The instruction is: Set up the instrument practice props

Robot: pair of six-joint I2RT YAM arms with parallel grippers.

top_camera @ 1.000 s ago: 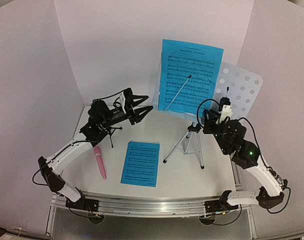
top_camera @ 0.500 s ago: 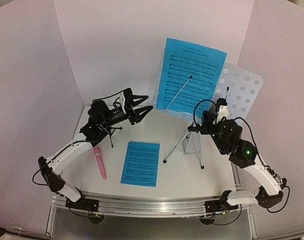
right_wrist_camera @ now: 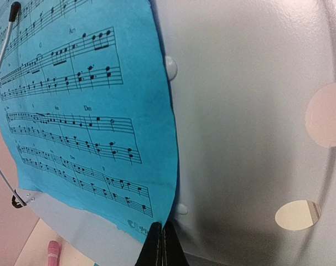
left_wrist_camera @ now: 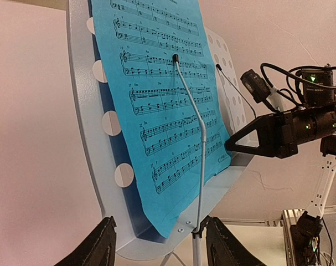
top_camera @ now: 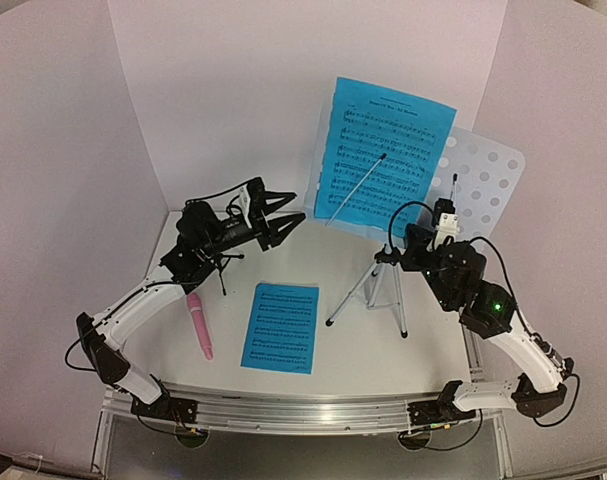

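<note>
The silver tripod music stand (top_camera: 378,290) stands at the back right, its perforated pale desk (top_camera: 488,175) facing the arms. One blue sheet-music page (top_camera: 383,150) leans on the desk, tilted, under a wire holder (left_wrist_camera: 198,127). My right gripper (right_wrist_camera: 162,227) is shut on that page's lower right corner, seen from the side in the left wrist view (left_wrist_camera: 229,147). My left gripper (top_camera: 298,205) hangs open in the air left of the stand, empty. The second blue page (top_camera: 281,326) and the pink microphone (top_camera: 199,325) lie flat on the table. The black mic mount (top_camera: 221,268) stands half hidden behind my left arm.
White walls close in the table at the back and on both sides. The stand's tripod legs spread across the table in front of my right arm. A metal rail (top_camera: 313,410) runs along the near edge between the arm bases.
My right gripper has shut on the page's corner. The page on the stand has slid right and tilted clockwise. The left arm has not moved.
</note>
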